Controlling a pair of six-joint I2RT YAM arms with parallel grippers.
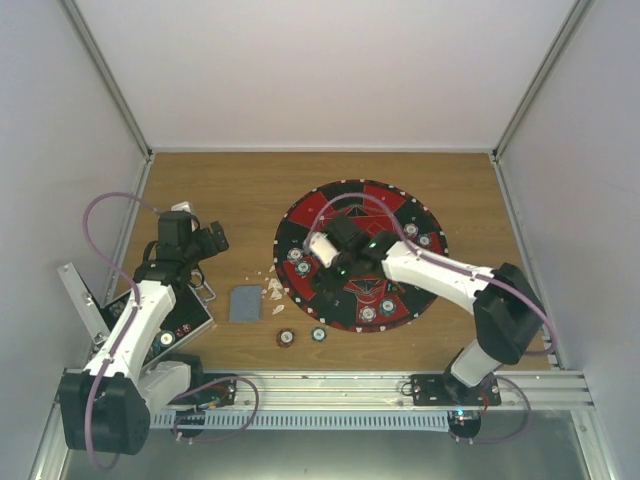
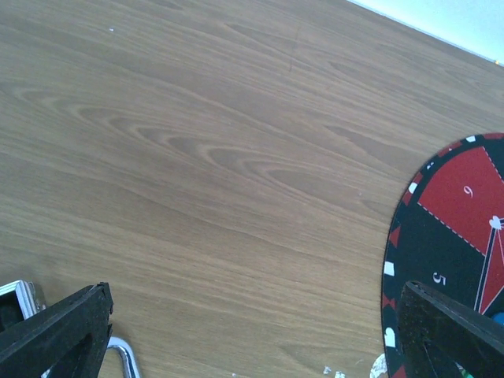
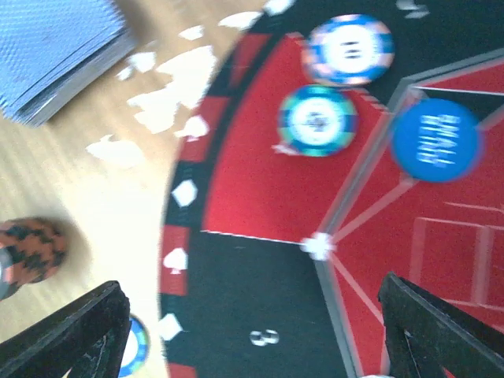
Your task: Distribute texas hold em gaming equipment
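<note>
Beside mat [image 3: 252, 197]: cards [image 3: 55, 55], white scraps [image 3: 169, 94], red chip [image 3: 27, 252].

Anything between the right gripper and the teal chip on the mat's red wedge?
Nothing visible. Only bare mat lies between the open right gripper and the teal chip. A blue-rimmed chip and a blue disc sit close beside it, not in the path.

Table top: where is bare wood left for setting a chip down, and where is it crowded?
Free: bare wood along the back wall, behind the mat and left of it. Crowded: near front, where cards, white scraps, two chips and the case lie.
</note>
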